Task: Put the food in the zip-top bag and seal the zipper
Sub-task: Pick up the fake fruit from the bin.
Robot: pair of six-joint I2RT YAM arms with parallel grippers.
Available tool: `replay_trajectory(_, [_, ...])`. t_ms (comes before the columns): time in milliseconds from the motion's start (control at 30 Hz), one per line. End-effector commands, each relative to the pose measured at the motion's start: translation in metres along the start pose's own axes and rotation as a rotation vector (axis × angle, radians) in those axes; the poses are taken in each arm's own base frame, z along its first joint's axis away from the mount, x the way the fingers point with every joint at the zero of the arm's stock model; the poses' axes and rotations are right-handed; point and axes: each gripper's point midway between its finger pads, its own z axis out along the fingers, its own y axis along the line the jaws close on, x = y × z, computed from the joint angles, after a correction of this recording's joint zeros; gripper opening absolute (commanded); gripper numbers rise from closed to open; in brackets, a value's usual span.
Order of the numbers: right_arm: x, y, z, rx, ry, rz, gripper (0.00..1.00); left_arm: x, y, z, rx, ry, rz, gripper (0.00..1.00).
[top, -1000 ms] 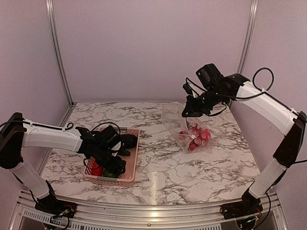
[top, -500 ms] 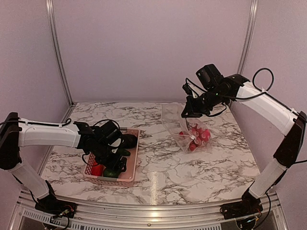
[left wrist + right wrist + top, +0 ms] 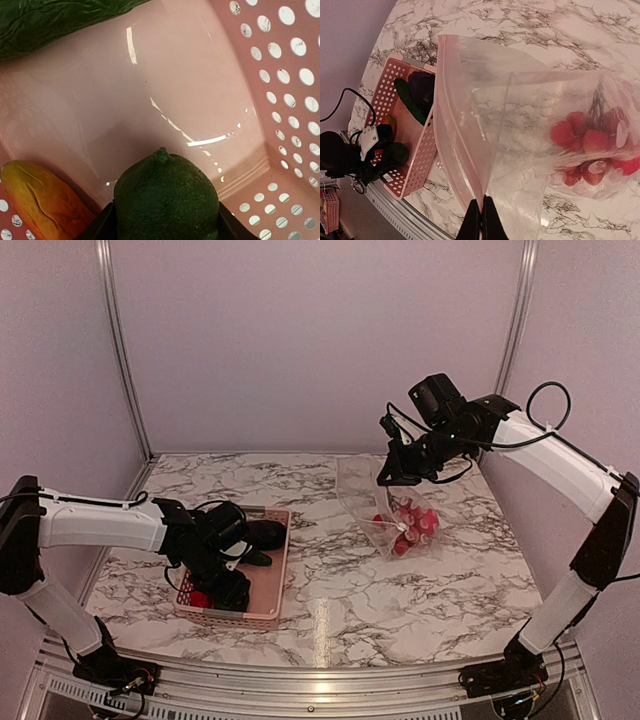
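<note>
On the marble table (image 3: pixel 330 590), toward its right half, the zip-top bag (image 3: pixel 520 95) is held up with its mouth spread open toward the pink basket (image 3: pixel 283 558). Red pieces of food (image 3: pixel 590 145) are gathered at its low end. The pale pink zipper (image 3: pixel 451 125) along the mouth is pinched at one point by the right gripper (image 3: pixel 481 222), whose jaws are pressed together on the strip. At the left of the table, the left gripper (image 3: pixel 230 590) is found inside the basket, and a dark green round fruit (image 3: pixel 165 197) is clamped between its fingers (image 3: pixel 102 227). Just beside that fruit a yellow-red piece (image 3: pixel 42 197) is seen. A cucumber (image 3: pixel 409 102) and a dark eggplant (image 3: pixel 422 82) are lying together at the basket's far end.
</note>
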Motion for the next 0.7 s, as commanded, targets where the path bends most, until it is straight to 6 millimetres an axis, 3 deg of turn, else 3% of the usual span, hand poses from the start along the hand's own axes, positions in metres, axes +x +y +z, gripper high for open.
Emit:
replay_trajectory(0, [-0.006,0.010,-0.010,-0.031,-0.037,0.001,0.00,-0.001,0.002,-0.003,-0.022,0.042,0.015,0.54])
replay_trajectory(200, [-0.007,0.010,-0.012,-0.025,-0.040,-0.001,0.00,-0.034,-0.002,-0.030,-0.052,-0.031,0.024,0.50])
replay_trajectory(367, [-0.015,0.015,-0.015,-0.034,-0.044,-0.012,0.00,-0.083,-0.011,-0.065,-0.077,-0.144,0.017,0.49])
replay_trajectory(500, [-0.022,0.020,-0.015,-0.039,-0.043,-0.020,0.00,-0.135,-0.035,-0.108,-0.006,-0.291,-0.030,0.49])
replay_trajectory(667, [-0.030,0.028,-0.012,-0.059,-0.030,-0.025,0.00,-0.206,-0.081,-0.187,0.206,-0.581,-0.084,0.46])
